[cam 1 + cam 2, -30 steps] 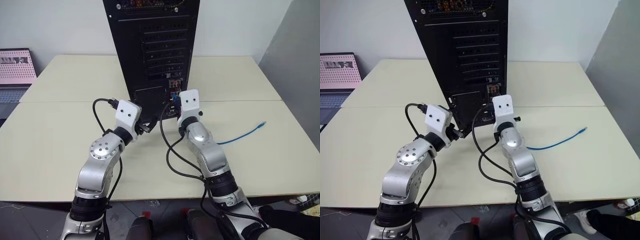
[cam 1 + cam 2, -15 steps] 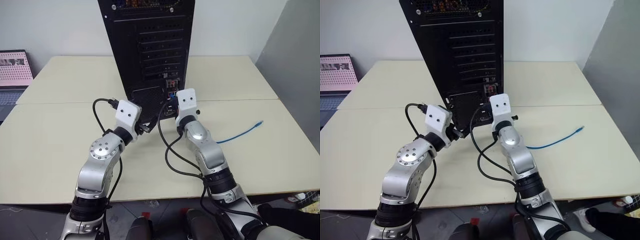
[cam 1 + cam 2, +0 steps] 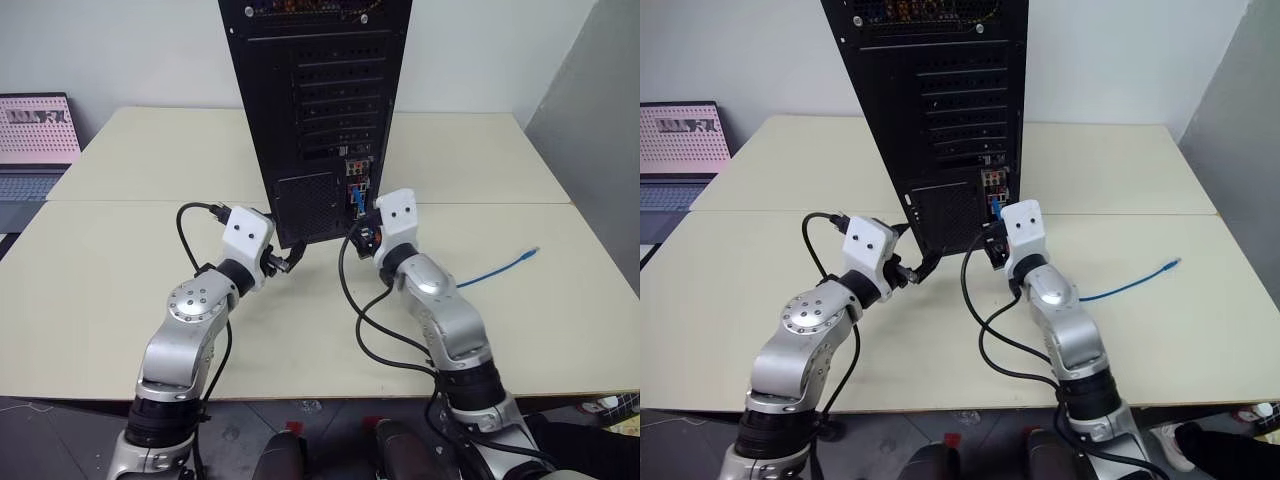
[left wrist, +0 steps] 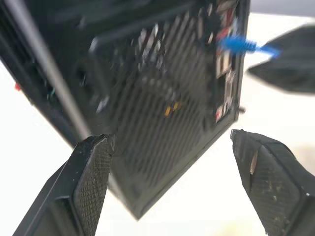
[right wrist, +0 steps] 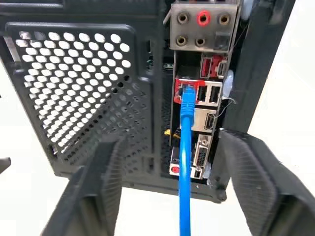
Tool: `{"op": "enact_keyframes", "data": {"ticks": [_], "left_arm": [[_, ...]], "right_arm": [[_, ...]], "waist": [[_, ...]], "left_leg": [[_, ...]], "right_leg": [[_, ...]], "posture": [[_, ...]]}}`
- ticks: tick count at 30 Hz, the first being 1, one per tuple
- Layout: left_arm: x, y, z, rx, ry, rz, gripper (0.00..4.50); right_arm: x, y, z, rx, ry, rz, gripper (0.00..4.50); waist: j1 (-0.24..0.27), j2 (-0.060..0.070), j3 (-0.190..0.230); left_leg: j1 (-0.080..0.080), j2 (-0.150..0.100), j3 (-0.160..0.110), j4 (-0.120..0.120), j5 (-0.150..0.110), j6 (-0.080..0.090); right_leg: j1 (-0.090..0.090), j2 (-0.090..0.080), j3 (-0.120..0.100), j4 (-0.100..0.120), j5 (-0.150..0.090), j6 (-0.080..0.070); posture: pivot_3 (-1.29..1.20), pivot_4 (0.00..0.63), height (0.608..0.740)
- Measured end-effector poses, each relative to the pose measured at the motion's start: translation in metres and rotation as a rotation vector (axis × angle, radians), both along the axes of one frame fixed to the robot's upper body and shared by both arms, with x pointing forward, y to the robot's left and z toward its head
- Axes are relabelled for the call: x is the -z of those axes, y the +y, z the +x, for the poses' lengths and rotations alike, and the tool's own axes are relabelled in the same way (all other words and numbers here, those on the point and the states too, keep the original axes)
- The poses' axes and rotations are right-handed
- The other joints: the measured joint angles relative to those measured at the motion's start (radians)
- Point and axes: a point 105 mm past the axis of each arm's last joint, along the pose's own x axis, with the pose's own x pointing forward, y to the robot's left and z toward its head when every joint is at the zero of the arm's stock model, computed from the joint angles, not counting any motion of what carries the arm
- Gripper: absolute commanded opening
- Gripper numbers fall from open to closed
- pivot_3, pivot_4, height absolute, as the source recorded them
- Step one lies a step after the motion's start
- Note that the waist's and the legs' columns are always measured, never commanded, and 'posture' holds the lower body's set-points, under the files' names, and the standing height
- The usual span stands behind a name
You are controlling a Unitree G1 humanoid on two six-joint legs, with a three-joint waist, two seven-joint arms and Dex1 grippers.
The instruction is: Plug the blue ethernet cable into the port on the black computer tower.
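The black computer tower (image 3: 315, 100) stands upright on the table with its rear face toward me. The blue ethernet cable (image 5: 184, 162) runs up to the port (image 5: 186, 89) in the coloured connector strip, and its plug sits in that socket. The cable's other end (image 3: 505, 266) lies loose on the table at the right. My right gripper (image 5: 170, 147) is open just short of the strip, its fingers wide on either side of the cable and not touching it. My left gripper (image 4: 170, 140) is open too, facing the mesh grille (image 4: 162, 98) at the tower's lower corner.
A laptop (image 3: 35, 140) with a pink screen sits at the far left edge. Black robot cables (image 3: 370, 330) loop over the table beside both arms. A grey partition (image 3: 600, 130) rises on the right. Two tabletops meet at a seam (image 3: 130, 201) level with the tower's base.
My right gripper has opened, let go of the blue cable and drawn back from the connector strip. The plug stays in the port. The camera view has shifted a little.
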Motion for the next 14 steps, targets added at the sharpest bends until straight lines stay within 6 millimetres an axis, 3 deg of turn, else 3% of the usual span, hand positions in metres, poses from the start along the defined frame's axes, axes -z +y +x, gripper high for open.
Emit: {"op": "enact_keyframes", "data": {"ticks": [2,4,8,14], "left_arm": [[0.003,-0.002,-0.009,0.063,0.03,0.0,3.97],[0.004,0.0,-0.018,0.11,0.048,0.013,3.97],[-0.002,0.025,-0.023,0.117,0.056,0.051,3.97],[-0.015,0.048,-0.024,0.141,0.053,0.049,3.97]], "right_arm": [[-0.003,-0.008,-0.009,-0.079,-0.005,-0.012,4.43],[-0.006,-0.014,-0.019,-0.171,-0.021,-0.037,4.43],[-0.015,-0.039,-0.043,-0.383,-0.041,-0.122,4.43],[-0.031,-0.066,-0.049,-0.458,-0.038,-0.151,4.43]], "waist": [[0.001,0.0,0.0],[0.002,0.0,0.001],[0.003,0.001,0.002],[0.003,0.001,0.002]], "left_leg": [[0.0,0.0,0.0,0.0,0.0,0.0],[0.0,0.0,0.0,0.0,0.0,0.0],[0.001,-0.001,0.0,0.0,0.0,0.0],[0.001,-0.001,0.0,0.0,0.0,0.0]], "right_leg": [[0.0,0.0,-0.001,0.0,0.0,0.0],[0.0,0.0,-0.001,0.0,0.0,0.0],[0.001,0.002,-0.001,-0.001,-0.003,0.004],[0.001,0.003,-0.001,-0.001,-0.004,0.003]], "posture": [[0.0,0.15,0.74],[0.0,0.15,0.74],[0.0,0.15,0.74],[0.0,0.15,0.74]]}}
